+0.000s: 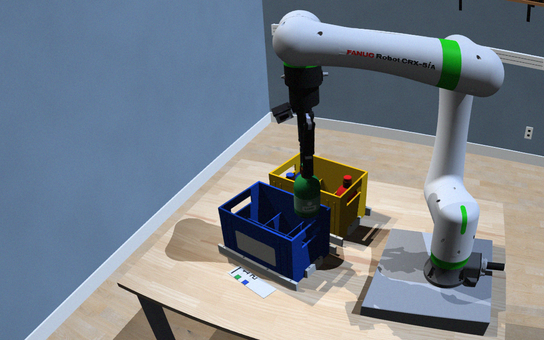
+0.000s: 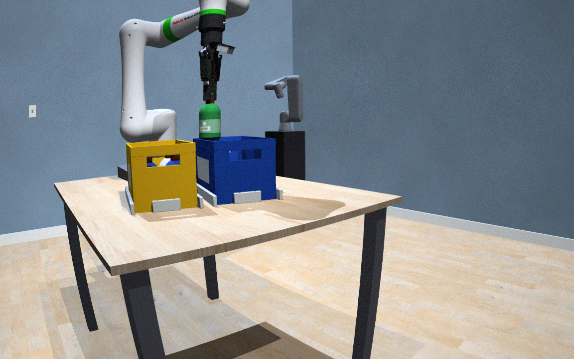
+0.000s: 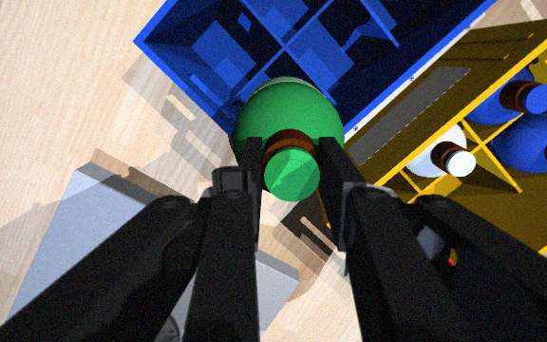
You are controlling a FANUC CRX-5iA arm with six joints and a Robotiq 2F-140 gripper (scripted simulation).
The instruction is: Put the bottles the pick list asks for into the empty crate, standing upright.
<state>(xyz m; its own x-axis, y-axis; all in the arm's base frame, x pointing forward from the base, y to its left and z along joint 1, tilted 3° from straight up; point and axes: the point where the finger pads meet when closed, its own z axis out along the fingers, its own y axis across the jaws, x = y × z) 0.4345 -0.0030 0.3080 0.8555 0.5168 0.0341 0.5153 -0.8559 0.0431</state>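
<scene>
My gripper (image 1: 306, 168) (image 2: 210, 95) (image 3: 290, 161) is shut on the neck of a green-label bottle (image 1: 307, 196) (image 2: 209, 121) (image 3: 287, 111). The bottle hangs upright just above a corner compartment on the yellow crate's side of the empty blue crate (image 1: 248, 245) (image 2: 240, 178) (image 3: 193, 52). The yellow crate (image 1: 341, 211) (image 2: 162, 183) (image 3: 506, 209) beside it holds two blue bottles (image 3: 522, 97) (image 3: 535, 142), a white bottle (image 3: 446, 159) and a red bottle (image 1: 345, 184). The pick list (image 1: 251, 282) lies on the table in front of the blue crate, with a green and a blue square.
The crates sit side by side between grey stop rails (image 1: 261, 268) (image 2: 166, 205). The arm's grey base plate (image 1: 401, 291) (image 3: 79, 223) lies at the table's right. A black pedestal with a grey device (image 2: 289, 151) stands behind the table.
</scene>
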